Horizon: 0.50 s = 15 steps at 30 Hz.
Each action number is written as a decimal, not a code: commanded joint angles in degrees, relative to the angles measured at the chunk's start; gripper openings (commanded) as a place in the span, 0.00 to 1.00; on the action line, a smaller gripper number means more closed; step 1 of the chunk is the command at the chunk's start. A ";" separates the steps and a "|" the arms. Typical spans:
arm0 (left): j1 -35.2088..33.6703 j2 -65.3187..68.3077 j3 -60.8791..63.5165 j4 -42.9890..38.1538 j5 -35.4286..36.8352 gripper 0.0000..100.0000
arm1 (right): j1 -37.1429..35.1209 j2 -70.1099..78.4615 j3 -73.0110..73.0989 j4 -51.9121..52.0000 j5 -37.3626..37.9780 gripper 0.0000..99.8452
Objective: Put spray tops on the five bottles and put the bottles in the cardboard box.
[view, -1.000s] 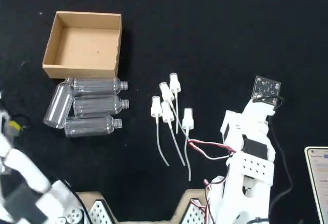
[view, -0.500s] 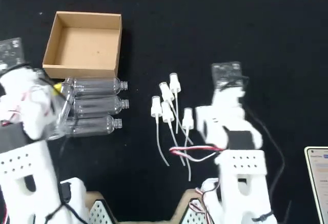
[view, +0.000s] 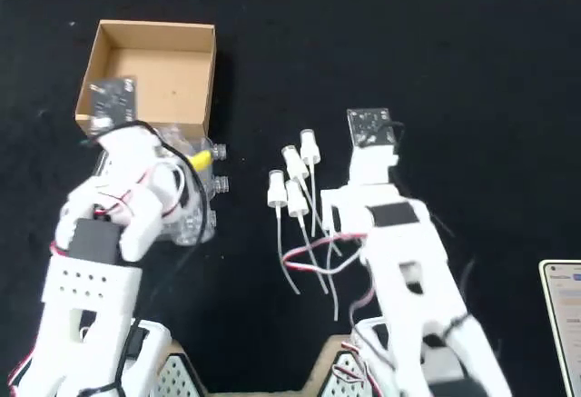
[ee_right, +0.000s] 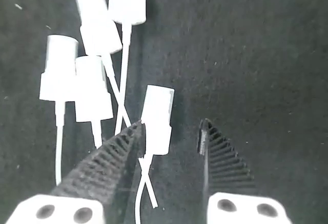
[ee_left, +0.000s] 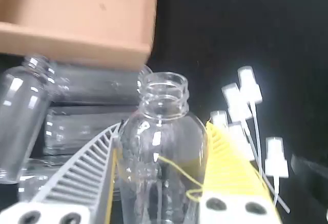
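Note:
A clear bottle (ee_left: 163,147) with an open neck stands between the white and yellow fingers of my left gripper (ee_left: 164,131), which is shut on it. Other clear bottles (ee_left: 23,116) lie behind it, in front of the cardboard box (ee_left: 77,24). From above, my left arm (view: 127,197) covers the bottles (view: 204,183) below the box (view: 150,74). My right gripper (ee_right: 171,126) hangs open over the black table. One white spray top (ee_right: 156,119) lies between its fingers, close to one of them. Several more spray tops (ee_right: 92,96) lie just beyond. My right arm (view: 381,224) reaches over the spray tops (view: 295,174).
The table is black cloth. A screen device (view: 563,324) lies at the right edge near the front. Red and white cables (view: 313,261) loop off the right arm over the tubes of the spray tops.
Both arms have swung inward. The left one has come across to the bottles and closed on one; the right one has moved left over the spray tops.

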 commanded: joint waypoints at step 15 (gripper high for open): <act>4.18 -1.14 3.21 -3.52 4.40 0.10 | -0.88 17.71 -12.70 -1.58 -5.80 0.17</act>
